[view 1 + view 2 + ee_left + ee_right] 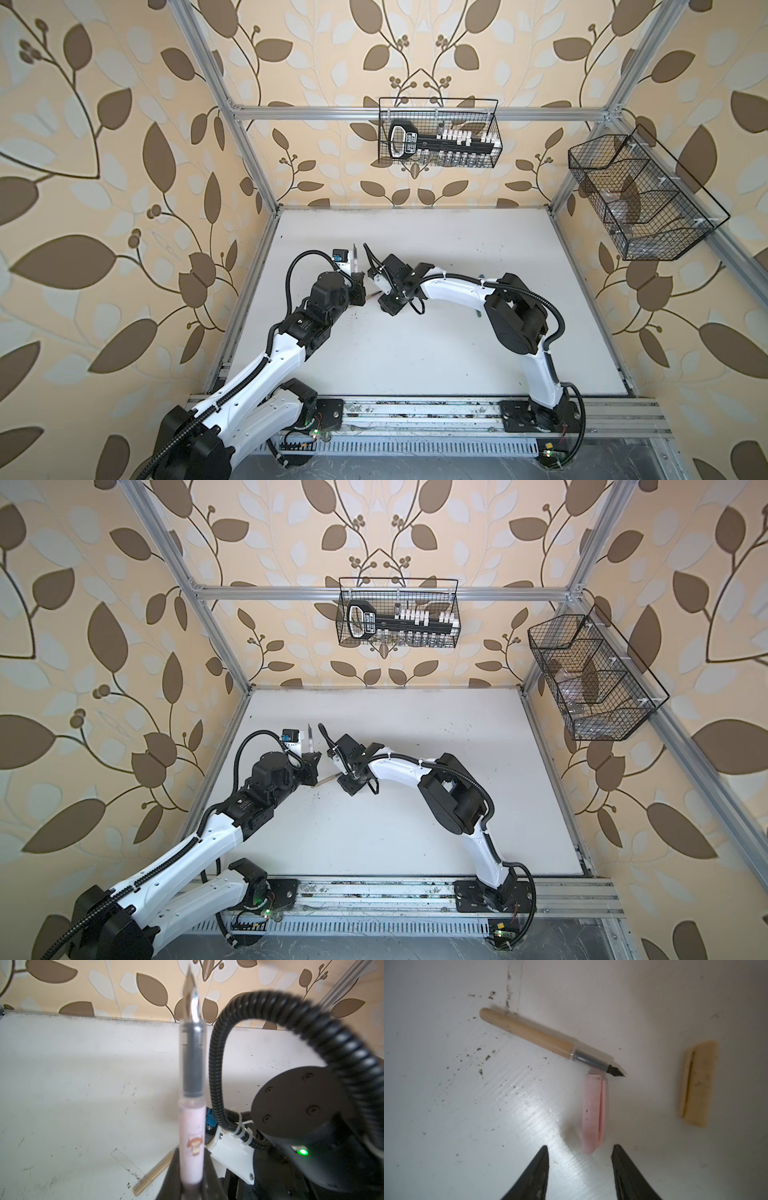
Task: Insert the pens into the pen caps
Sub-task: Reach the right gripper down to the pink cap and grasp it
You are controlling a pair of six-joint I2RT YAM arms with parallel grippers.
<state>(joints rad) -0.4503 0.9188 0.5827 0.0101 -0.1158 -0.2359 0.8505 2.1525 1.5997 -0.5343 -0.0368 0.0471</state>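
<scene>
Top views: left gripper (357, 280) clamps pink pen (356, 259), nib end free; right gripper (385, 306) points down at table (457, 340).
Left wrist: pink pen pinched at barrel; tan pen (153, 1176) lies on table.
Right wrist: jaws apart, empty; pink cap (592, 1113) just ahead, tan cap (697, 1084) aside.

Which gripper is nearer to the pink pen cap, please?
Right. The right gripper is at the pink cap, jaws open, the cap's end between their tips; the left gripper holds the pink pen upright, farther off.
</scene>
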